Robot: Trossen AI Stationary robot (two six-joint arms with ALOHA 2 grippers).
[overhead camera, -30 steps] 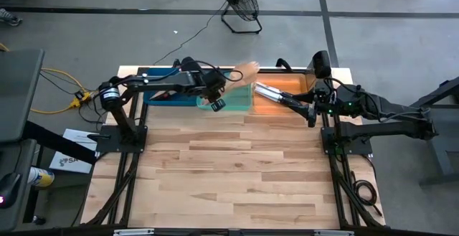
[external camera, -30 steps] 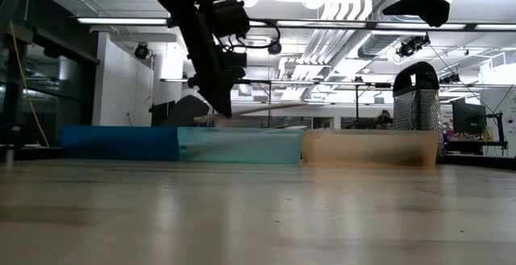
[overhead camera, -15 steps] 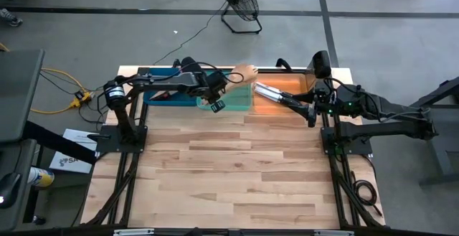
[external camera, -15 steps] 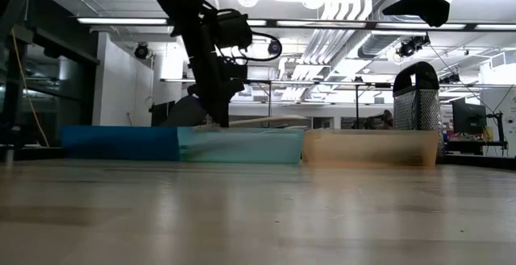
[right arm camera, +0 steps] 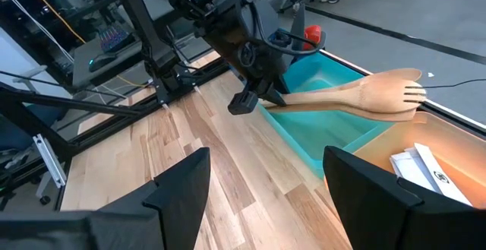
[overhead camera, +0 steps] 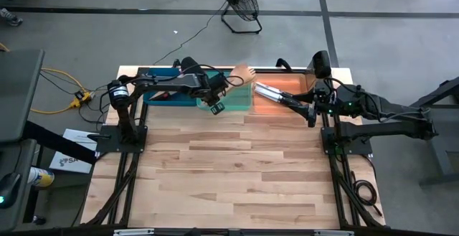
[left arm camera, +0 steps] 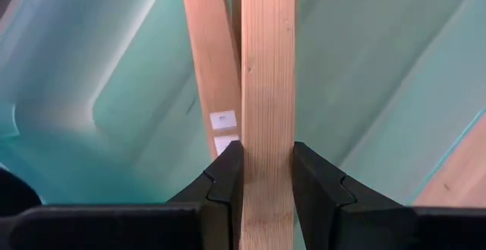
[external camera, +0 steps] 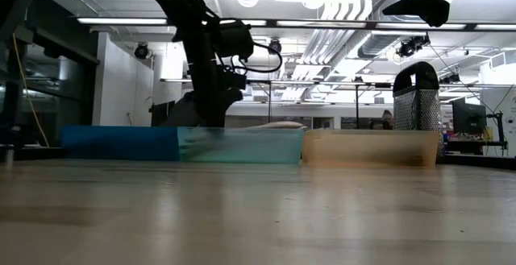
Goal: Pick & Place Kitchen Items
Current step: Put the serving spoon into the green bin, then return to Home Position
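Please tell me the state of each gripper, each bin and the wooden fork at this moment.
Left gripper: shut on the wooden fork.
Right gripper: open, holding nothing.
Wooden fork: held level over the green bin.
Green bin: open-topped.
Orange bin: holds white paper or card items.

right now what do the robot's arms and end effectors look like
Both are dark, near-black jointed arms on black frames, with black cables looped along them. The left end effector has two matte black, angular fingers. The right end effector shows the same blocky black fingers; the right arm carries small green lights near its wrist. No sleeves or printed markings are legible.
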